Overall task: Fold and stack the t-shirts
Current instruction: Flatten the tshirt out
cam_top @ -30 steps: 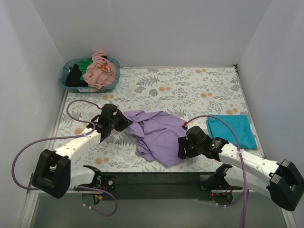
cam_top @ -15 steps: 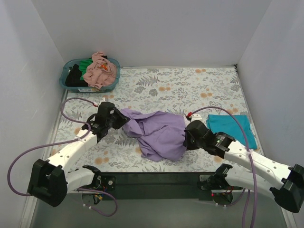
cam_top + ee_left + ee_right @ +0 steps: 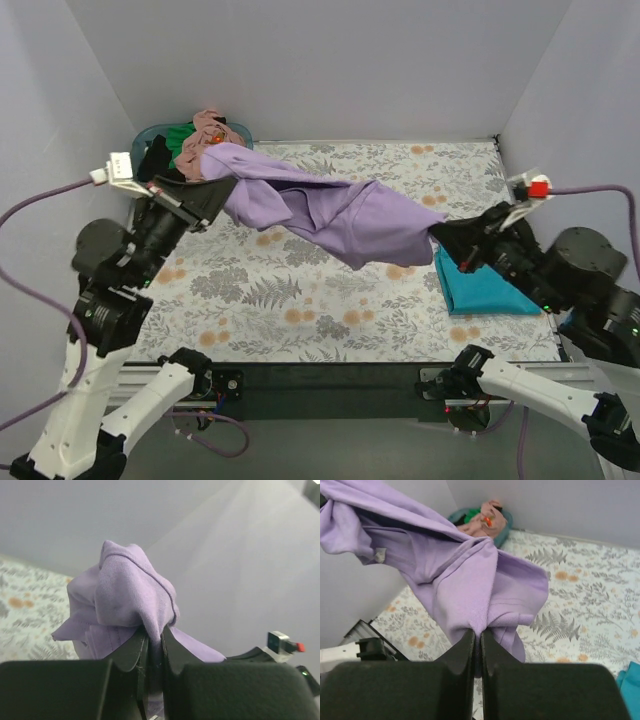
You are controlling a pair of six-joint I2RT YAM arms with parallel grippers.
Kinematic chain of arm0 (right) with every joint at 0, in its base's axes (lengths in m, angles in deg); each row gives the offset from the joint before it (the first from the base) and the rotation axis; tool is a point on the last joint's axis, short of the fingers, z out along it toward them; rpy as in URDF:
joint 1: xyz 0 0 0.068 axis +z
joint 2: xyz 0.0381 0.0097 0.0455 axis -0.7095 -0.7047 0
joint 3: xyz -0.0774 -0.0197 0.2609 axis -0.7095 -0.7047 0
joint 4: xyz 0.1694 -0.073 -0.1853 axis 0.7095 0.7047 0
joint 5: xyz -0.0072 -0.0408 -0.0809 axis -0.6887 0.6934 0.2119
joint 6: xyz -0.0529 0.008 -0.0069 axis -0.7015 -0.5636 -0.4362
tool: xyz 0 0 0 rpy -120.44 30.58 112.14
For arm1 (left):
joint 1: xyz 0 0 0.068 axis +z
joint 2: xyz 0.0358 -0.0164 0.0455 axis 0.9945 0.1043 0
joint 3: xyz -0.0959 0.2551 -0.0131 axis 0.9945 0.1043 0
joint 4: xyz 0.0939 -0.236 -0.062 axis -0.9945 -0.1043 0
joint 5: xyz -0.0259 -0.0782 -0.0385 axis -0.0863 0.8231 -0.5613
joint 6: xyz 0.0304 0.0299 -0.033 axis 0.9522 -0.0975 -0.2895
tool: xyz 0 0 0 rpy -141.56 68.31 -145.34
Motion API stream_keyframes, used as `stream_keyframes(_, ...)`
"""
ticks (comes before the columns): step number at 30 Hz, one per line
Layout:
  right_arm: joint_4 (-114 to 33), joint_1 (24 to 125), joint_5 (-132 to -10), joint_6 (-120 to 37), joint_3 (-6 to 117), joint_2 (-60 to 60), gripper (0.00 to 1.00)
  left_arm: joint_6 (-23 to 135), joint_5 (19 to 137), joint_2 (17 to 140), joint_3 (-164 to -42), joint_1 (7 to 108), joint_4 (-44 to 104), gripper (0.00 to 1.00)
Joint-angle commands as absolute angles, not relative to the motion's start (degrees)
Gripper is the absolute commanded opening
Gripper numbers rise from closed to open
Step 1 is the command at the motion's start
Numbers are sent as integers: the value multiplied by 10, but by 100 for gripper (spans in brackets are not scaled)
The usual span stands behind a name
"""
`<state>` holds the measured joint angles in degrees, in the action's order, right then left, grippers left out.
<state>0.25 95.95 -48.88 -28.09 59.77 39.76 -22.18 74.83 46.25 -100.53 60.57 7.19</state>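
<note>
The lavender-purple t-shirt (image 3: pixel 320 210) hangs stretched in the air between both grippers, above the table. My left gripper (image 3: pixel 215 180) is shut on its left end, seen in the left wrist view (image 3: pixel 154 630) with cloth (image 3: pixel 125 595) bunched between the jaws. My right gripper (image 3: pixel 445 238) is shut on its right end, also in the right wrist view (image 3: pixel 476 632), the shirt (image 3: pixel 465 580) draping beyond it. A folded teal-blue t-shirt (image 3: pixel 490 290) lies flat at the table's right. Salmon-pink (image 3: pixel 205 130), green (image 3: pixel 178 135) and black shirts sit in the basket.
The teal plastic basket (image 3: pixel 140 135) stands at the back left corner, partly hidden by the left arm; it also shows in the right wrist view (image 3: pixel 487 517). The grey floral-print table cover (image 3: pixel 300 300) spans the table. White walls enclose three sides.
Both arms have risen high and spread apart, lifting the lavender shirt off the table and stretching it out in the air. The teal shirt has not moved.
</note>
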Motion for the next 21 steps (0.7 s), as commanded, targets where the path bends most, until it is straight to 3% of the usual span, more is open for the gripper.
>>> stream_keyframes(1,2,962,-516,-320,634,419,1,-204,765,430,-1032,606,59,0)
stream_keyframes(4,3,962,-466,-307,610,434,1,-209,736,412,-1011,606,55,0)
stream_keyframes(9,12,962,-342,-257,506,427,1,-233,653,492,-958,606,-1,0)
stream_keyframes(11,29,962,-280,-222,436,422,11,-263,598,531,-926,607,-54,1)
stream_keyframes(12,34,962,-264,-193,419,409,17,-274,580,573,-918,610,-70,10)
stream_keyframes(13,45,962,-246,-183,389,400,23,-280,560,592,-911,613,-92,55)
stream_keyframes(14,48,961,-246,-176,381,391,33,-280,551,614,-915,617,-106,94)
stream_keyframes(15,49,960,-249,-174,376,370,47,-294,542,631,-922,619,-124,98)
stream_keyframes(16,50,959,-263,-173,377,358,96,-299,529,656,-931,625,-158,97)
stream_keyframes(21,49,958,-283,-171,373,331,98,-298,516,609,-915,628,-152,98)
